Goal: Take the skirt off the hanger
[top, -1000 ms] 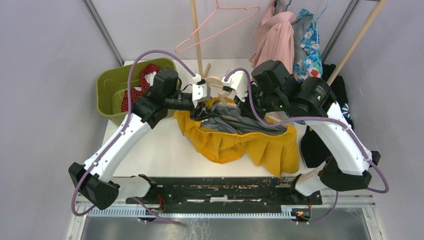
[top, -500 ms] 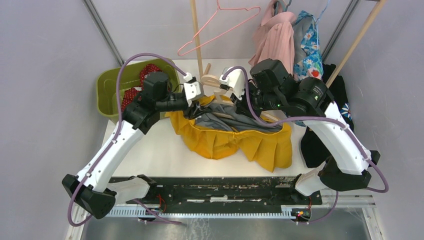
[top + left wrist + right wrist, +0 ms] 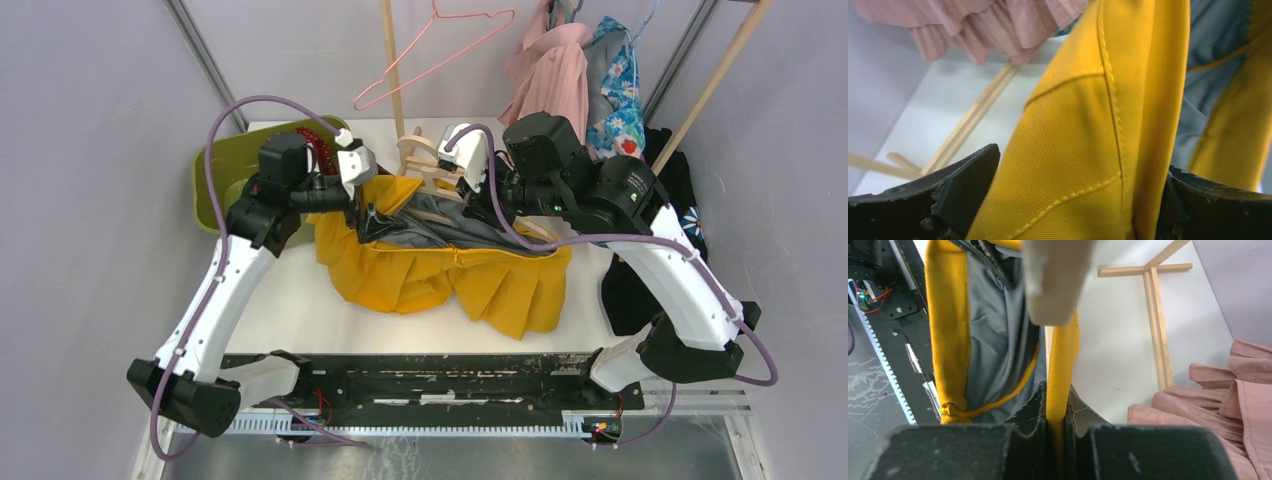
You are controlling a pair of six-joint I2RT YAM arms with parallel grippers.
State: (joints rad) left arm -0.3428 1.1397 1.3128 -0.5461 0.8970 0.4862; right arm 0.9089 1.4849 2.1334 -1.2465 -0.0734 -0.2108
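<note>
Skirt (image 3: 440,280) is yellow with pleats and a grey inside, and it hangs in the air above the white surface (image 3: 300,310) between my two arms. Its top edge is lifted up at the far side, next to the wooden hanger (image 3: 420,158). I think part of the hanger is in the skirt's open top, so the job is not done yet. The cloth looks soft, light and floppy, so it will sag and slide wherever I do not hold it. The thick stitched band at the top is the best place to grab. My right jaws are pressed together on that yellow band. My left jaws are spread wide, and a fold of the band sits loose between them. At the far left stands a green bin (image 3: 210,205) with red spotty cloth (image 3: 312,140) inside.
</note>
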